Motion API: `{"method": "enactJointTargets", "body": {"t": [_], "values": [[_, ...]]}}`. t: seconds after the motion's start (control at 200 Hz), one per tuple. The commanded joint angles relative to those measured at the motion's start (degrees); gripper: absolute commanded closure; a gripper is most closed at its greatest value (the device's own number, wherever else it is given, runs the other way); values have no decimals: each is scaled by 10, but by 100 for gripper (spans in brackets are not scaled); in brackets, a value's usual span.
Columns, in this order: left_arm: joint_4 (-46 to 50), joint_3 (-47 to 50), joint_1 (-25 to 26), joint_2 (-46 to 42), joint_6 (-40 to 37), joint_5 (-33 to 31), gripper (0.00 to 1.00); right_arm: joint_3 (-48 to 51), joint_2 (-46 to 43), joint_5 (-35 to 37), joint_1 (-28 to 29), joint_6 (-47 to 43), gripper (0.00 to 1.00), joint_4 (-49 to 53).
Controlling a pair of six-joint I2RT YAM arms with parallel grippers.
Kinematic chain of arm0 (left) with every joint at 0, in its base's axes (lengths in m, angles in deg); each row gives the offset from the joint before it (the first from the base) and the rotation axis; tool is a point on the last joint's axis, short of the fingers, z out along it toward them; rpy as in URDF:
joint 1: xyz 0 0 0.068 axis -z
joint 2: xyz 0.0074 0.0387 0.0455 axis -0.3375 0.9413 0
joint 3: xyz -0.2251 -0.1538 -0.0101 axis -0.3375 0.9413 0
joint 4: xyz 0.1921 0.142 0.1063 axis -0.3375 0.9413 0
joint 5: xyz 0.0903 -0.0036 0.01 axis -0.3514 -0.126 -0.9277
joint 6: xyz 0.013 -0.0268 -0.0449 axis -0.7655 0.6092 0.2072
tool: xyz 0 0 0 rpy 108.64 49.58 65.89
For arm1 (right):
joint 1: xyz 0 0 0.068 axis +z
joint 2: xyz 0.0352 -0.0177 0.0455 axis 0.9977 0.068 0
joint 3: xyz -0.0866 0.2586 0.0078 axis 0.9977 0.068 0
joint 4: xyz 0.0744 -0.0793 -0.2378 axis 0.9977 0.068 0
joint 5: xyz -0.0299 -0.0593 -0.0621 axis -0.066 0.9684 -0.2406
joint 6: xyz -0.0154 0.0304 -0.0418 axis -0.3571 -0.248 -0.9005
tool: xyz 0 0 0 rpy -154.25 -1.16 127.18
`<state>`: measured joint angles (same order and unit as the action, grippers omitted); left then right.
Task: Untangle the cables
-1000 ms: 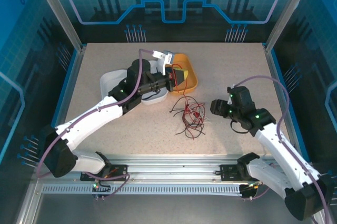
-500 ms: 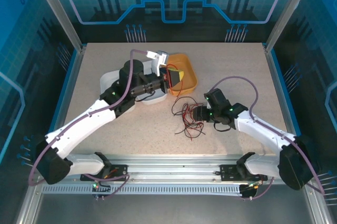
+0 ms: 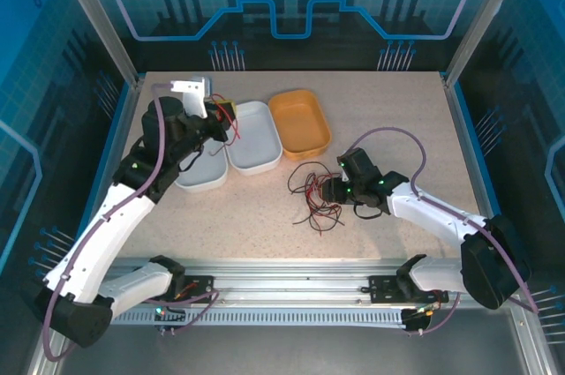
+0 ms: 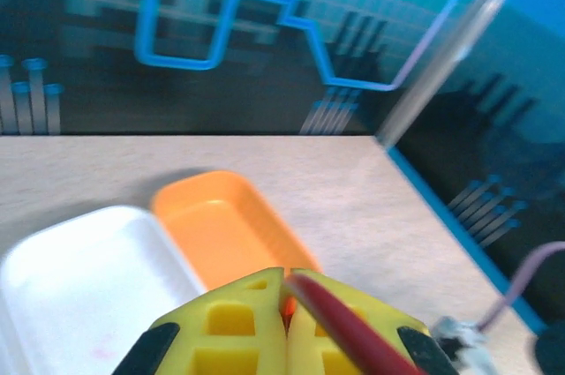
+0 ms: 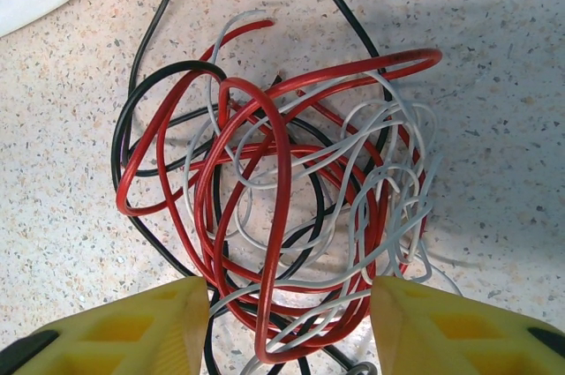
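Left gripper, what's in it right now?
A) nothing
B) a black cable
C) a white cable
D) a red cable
D: the left wrist view shows a red cable pinched in the shut left gripper.
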<state>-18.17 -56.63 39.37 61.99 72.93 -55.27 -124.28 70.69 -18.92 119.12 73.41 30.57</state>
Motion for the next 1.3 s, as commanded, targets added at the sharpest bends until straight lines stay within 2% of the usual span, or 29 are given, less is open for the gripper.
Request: {"method": "enactJointTargets", "body": {"t": [0.0,0.315,0.47,0.695,0.996,1.046,1.141,1.296], "values": [[46,-15,-50,11,-40,-50,100,-15,-6,8,6,7,50,-5],[66,-32,-195,151,4,39,100,-21,-7,8,6,7,51,6],[72,-32,-212,198,4,18,100,-22,-12,9,6,9,51,7],[42,-6,-237,232,33,55,100,-29,-8,7,6,8,51,9],[120,-7,-245,293,10,-58,100,-28,-11,1,9,11,51,9],[128,-11,-245,305,6,-74,97,-30,-12,1,9,11,51,9],[141,-20,-245,329,-4,-93,93,-31,-12,1,9,10,51,8],[163,-34,-245,368,-10,-110,92,-34,-12,7,9,9,51,11]]}}
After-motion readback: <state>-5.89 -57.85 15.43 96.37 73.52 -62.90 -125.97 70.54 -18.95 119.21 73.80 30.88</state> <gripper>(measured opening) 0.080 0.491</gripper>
